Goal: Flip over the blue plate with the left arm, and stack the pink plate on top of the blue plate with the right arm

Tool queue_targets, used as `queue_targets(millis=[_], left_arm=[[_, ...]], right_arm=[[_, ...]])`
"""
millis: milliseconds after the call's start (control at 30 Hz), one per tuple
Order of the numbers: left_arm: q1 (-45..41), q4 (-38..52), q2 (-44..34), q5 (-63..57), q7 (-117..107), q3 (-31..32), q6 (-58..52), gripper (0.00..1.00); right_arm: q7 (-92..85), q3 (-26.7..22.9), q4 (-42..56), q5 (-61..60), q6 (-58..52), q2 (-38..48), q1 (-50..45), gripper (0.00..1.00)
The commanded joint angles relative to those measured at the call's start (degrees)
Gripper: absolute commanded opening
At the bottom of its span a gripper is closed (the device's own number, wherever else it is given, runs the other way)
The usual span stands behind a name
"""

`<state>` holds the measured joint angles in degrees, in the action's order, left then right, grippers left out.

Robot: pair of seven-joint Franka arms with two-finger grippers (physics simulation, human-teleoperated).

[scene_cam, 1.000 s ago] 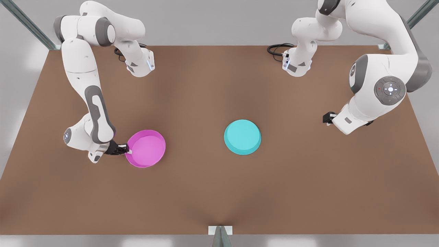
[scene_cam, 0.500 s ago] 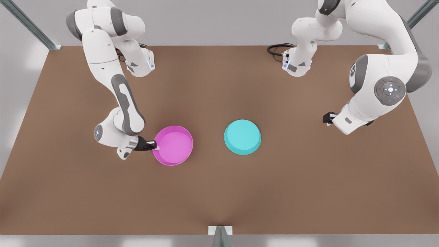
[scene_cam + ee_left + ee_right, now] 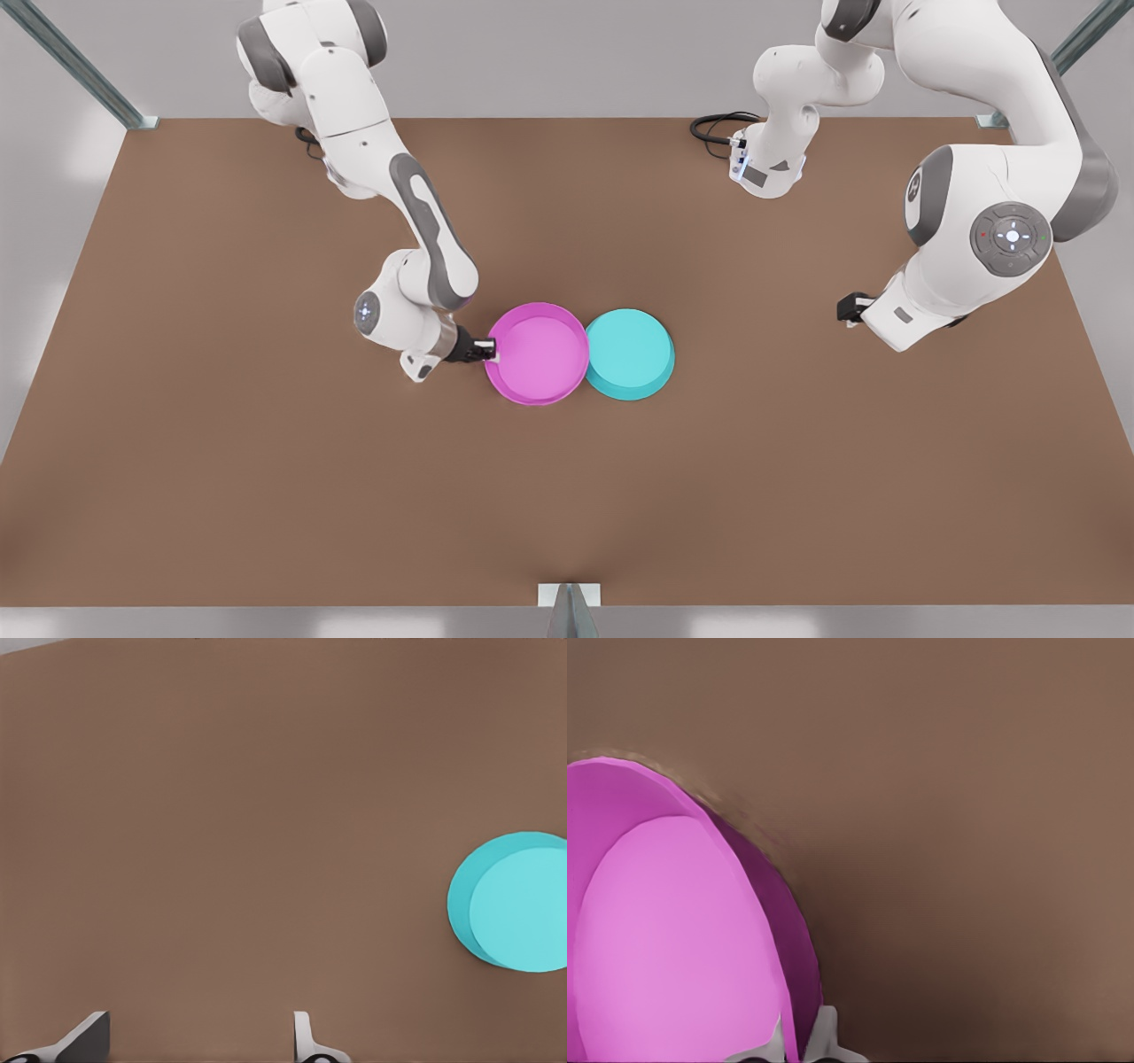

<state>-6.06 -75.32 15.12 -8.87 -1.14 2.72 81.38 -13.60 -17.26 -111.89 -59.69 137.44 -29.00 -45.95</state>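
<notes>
One pink plate rim-up, right tool pinching rim; blue plate underside-up; left tool spread.

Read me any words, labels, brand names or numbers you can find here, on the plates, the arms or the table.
No readable text anywhere.
Pink plate: plain, no marking.
Blue plate: plain underside, no marking.
Table: bare brown surface, no label.
Round button pad on the left arm: small coloured dots and a lit centre, no letters or numbers legible.
</notes>
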Motion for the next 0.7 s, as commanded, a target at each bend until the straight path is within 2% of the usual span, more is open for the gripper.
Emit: queue_targets(millis=[0, 167, 300, 567, 667], left_arm=[[0.0, 0.0, 0.0, 0.0, 0.0, 0.0, 0.0, 1.0], [0.0, 0.0, 0.3, 0.0, 0.0, -0.4, 0.0, 1.0], [0.0, 0.1, 0.3, 0.0, 0.0, -0.4, 0.2, 1.0], [0.1, 0.1, 0.6, 0.0, 0.1, -0.8, 0.2, 1.0], [0.0, 0.1, 0.7, 0.0, 0.0, -1.1, 0.2, 1.0]], right_arm=[[0.9, -0.3, 0.0, 0.7, 0.4, 0.0, -0.8, 0.21], [9.6, -5.9, 1.4, -2.1, 1.4, -1.4, -12.0, 0.21], [13.2, -8.5, 2.2, -5.3, 2.8, -2.7, -17.9, 0.21], [28.9, -9.1, 10.6, -5.4, 5.2, -8.8, -24.4, 0.21], [29.8, -9.1, 13.1, -5.4, 5.5, -10.2, -24.4, 0.21]])
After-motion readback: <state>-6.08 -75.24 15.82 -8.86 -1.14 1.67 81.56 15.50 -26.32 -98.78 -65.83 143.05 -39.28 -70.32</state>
